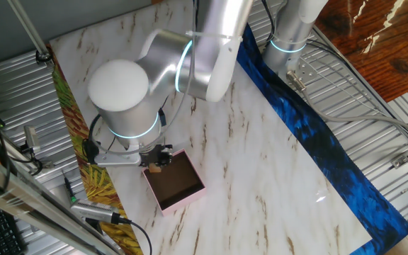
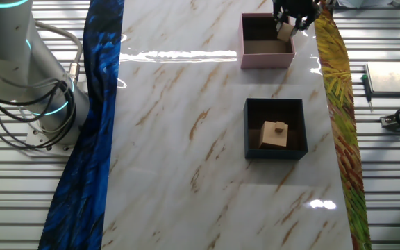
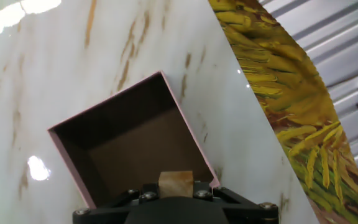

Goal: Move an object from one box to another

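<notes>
The navy-blue box sits mid-table with a tan wooden piece inside; it does not show in the other views. The pale-pink box with a dark brown inside stands at the table's far edge and also shows in one fixed view and in the hand view. My gripper is shut on a small tan wooden block and holds it over the pink box's corner nearest the yellow cloth. The gripper also shows in one fixed view, with the block between its fingers.
A yellow patterned cloth runs along one table edge, next to the pink box. A blue patterned cloth runs along the opposite edge by the arm's base. Metal slats, cables and tools lie beyond the cloths.
</notes>
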Motion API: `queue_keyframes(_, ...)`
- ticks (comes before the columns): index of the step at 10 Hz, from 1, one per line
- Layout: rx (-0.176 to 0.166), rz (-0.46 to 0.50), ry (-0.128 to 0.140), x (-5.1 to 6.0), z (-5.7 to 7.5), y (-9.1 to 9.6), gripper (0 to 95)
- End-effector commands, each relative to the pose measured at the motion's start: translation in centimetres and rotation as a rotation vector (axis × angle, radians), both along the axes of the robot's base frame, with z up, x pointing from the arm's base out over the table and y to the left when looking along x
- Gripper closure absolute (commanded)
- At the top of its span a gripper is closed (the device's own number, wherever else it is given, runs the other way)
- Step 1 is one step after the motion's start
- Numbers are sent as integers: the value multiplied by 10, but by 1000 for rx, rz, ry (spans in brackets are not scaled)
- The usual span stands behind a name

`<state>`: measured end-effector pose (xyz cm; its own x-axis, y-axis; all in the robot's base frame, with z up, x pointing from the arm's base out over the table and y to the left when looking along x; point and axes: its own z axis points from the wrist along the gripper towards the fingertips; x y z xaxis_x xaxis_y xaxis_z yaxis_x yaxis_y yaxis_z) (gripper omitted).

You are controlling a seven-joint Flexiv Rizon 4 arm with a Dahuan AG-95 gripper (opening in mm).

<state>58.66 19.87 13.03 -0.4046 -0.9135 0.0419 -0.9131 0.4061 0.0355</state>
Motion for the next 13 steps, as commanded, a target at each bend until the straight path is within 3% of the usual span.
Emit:
queue_keyframes(1, 27, 19, 1, -4, -1, 2, 950)
queue_keyframes(3, 56, 18, 4, -11, -9, 9, 950)
queue_keyframes(8, 47, 34, -6, -38, -28, 22, 950)
queue_keyframes(13, 30, 146, -14, -44, -40, 6, 950)
